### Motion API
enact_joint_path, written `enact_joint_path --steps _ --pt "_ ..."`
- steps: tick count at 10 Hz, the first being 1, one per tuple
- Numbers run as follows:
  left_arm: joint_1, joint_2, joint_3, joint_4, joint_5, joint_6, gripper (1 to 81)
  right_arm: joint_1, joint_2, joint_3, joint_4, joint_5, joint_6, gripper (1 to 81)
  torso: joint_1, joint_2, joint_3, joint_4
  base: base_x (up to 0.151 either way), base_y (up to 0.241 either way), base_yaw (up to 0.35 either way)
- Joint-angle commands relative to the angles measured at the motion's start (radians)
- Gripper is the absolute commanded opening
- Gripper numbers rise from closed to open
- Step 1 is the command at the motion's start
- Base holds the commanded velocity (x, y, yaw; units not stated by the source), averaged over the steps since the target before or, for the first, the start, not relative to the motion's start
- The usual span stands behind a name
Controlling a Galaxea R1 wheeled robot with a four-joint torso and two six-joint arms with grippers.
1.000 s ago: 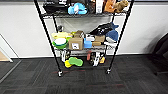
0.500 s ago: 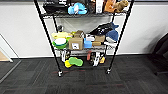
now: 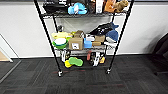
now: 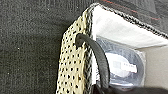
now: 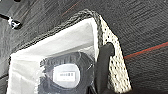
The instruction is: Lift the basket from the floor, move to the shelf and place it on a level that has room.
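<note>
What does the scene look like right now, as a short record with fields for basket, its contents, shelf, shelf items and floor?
basket: cream-and-black woven basket, dark rim, pale lining, seen above dark carpet
handles: black loop handle at one end, another at the other
contents: a dark round item in clear plastic with a white label
shelf: black wire rack on small wheels, against a white wall
shelf items: cardboard box, green bowl, blue toy
floor: dark carpet

Dark grey carpet tiles (image 3: 140, 77) with a thin red line (image 3: 75, 71) meet a plain white wall (image 3: 20, 30).
</note>
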Motion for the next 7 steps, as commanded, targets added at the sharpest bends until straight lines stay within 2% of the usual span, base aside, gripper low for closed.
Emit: enact_joint_path --steps 1,4,5,6,7 --pt "-0.096 -0.019 0.032 -0.030 0.044 -0.009 1.0 0.088 -0.010 0.040 0.011 -0.036 0.007 1.0 -0.064 0.100 0.000 0.000 0.000 0.000 0.000" --pt "-0.097 -0.048 0.090 -0.032 0.035 -0.009 1.0 0.083 -0.007 0.042 0.010 -0.033 0.007 1.0 -0.085 0.134 0.000 0.000 0.000 0.000 0.000" --pt "-0.099 -0.055 0.104 -0.032 0.034 -0.009 1.0 0.083 -0.005 0.044 0.011 -0.019 0.007 1.0 -0.105 0.166 0.000 0.094 0.000 0.000 0.000" --pt "-0.099 -0.053 0.106 -0.032 0.035 -0.008 1.0 0.082 -0.004 0.041 0.011 -0.014 0.007 1.0 -0.126 0.200 0.000 0.098 0.000 0.000 0.000" --pt "-0.099 -0.050 0.106 -0.030 0.037 -0.008 1.0 0.083 -0.005 0.039 0.011 -0.013 0.008 1.0 -0.139 0.222 0.000 0.009 0.000 0.000 0.000"
